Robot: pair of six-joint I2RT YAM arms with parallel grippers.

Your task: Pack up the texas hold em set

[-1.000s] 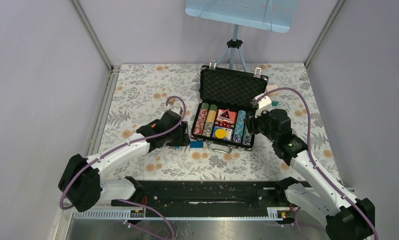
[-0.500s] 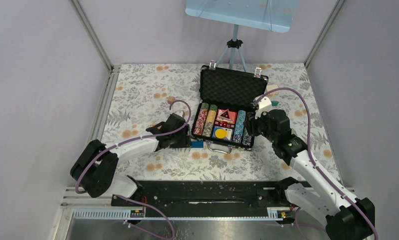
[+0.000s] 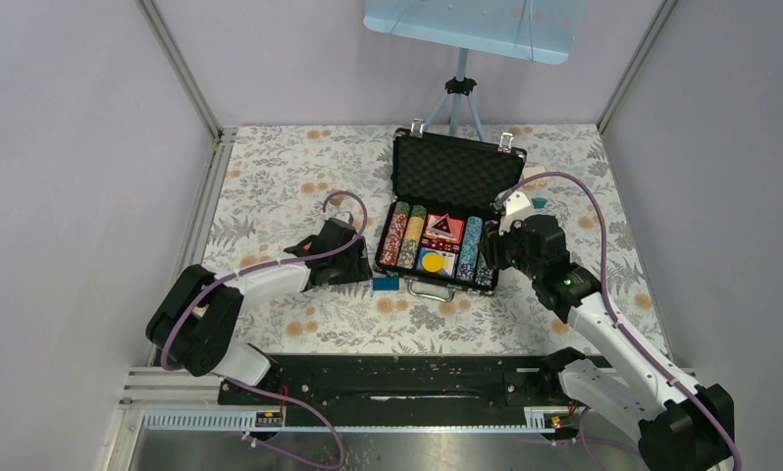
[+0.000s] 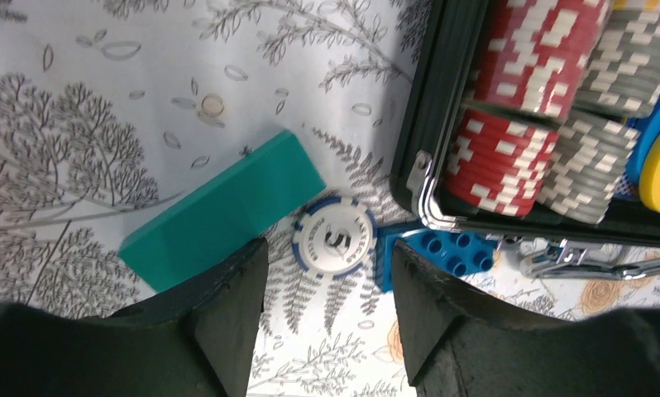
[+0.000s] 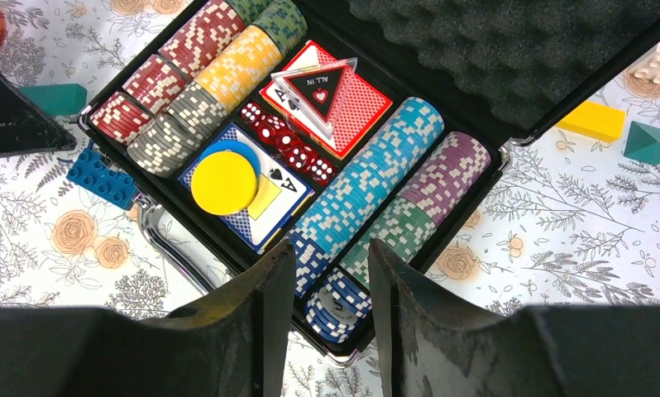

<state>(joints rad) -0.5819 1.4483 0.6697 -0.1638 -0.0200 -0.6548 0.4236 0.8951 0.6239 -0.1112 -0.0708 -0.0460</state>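
Floral tablecloth (image 3: 270,177) is covering the whole work area, and the black poker case (image 3: 456,172) is sitting open near the middle of it, lid standing up toward the back wall. Chip rows are lying in the tray, with red dice (image 5: 285,145) and a yellow disc (image 5: 223,184) sitting between them.

One loose blue-and-white chip (image 4: 337,241) is lying flat on the cloth just outside the case's front left corner. It's sitting between a teal block (image 4: 219,211) and a blue brick (image 4: 451,252), close enough that it looks like it's touching both.

Left gripper (image 4: 327,314) is hanging right over that chip with its fingers spread, one on each side, not clamping anything.

Right gripper (image 5: 331,318) is hovering at the near end of the blue chip row (image 5: 368,182). A few blue chips are showing in the gap between its fingers, but I honestly can't tell if it's pinching them.
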